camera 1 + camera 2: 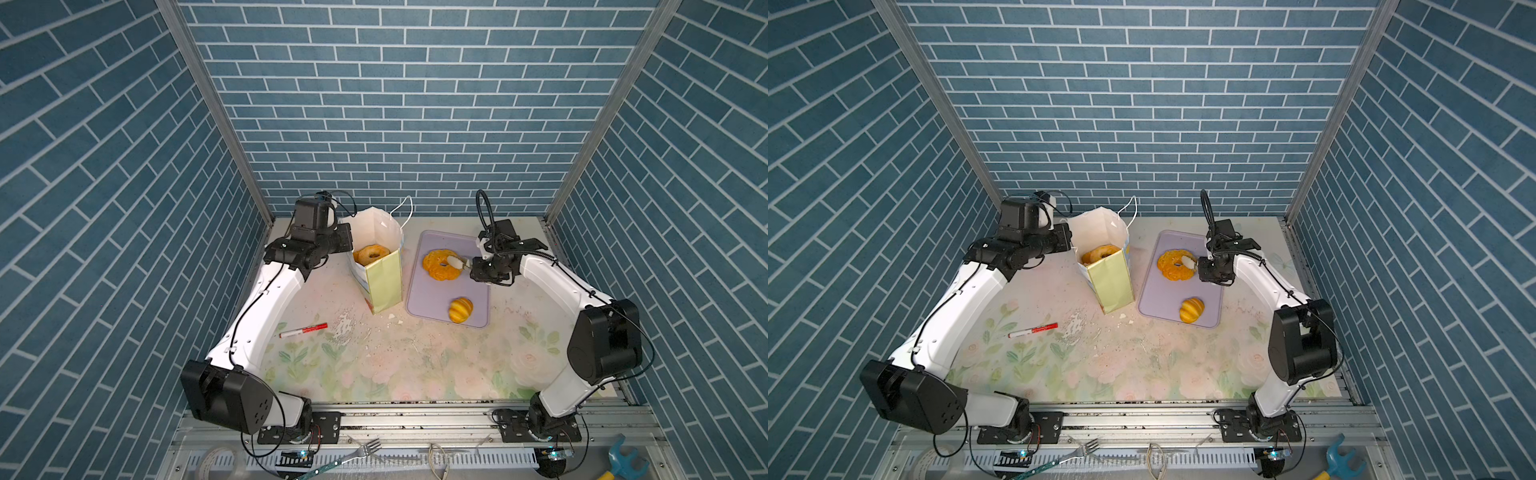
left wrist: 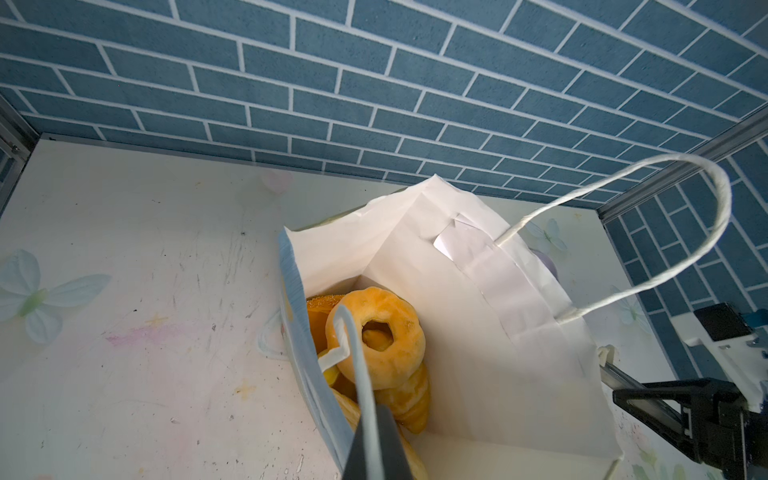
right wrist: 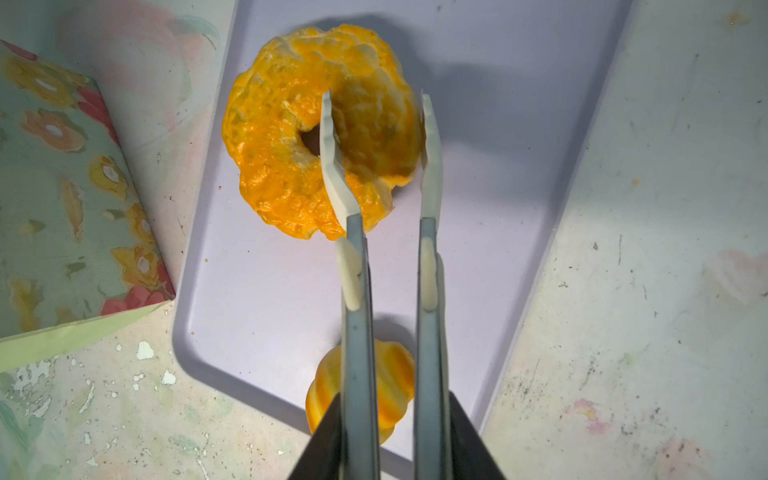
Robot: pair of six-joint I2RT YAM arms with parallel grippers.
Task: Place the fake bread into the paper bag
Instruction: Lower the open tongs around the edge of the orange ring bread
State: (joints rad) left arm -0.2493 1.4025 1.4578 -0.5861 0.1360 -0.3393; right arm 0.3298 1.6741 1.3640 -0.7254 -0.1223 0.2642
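Right tool (image 3: 376,99), narrowly parted, straddles one side of a doughnut (image 3: 282,137) on the tray (image 1: 428,299) just beside the bag (image 1: 384,282); I cannot tell whether it grips. A roll (image 1: 460,309) shares that tray. Left tool (image 2: 345,320), shut, sits at the bag's mouth above bread (image 2: 382,336) inside.

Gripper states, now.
Left gripper: shut, at the bag rim.
Right gripper: astride the doughnut; grip cannot be told.
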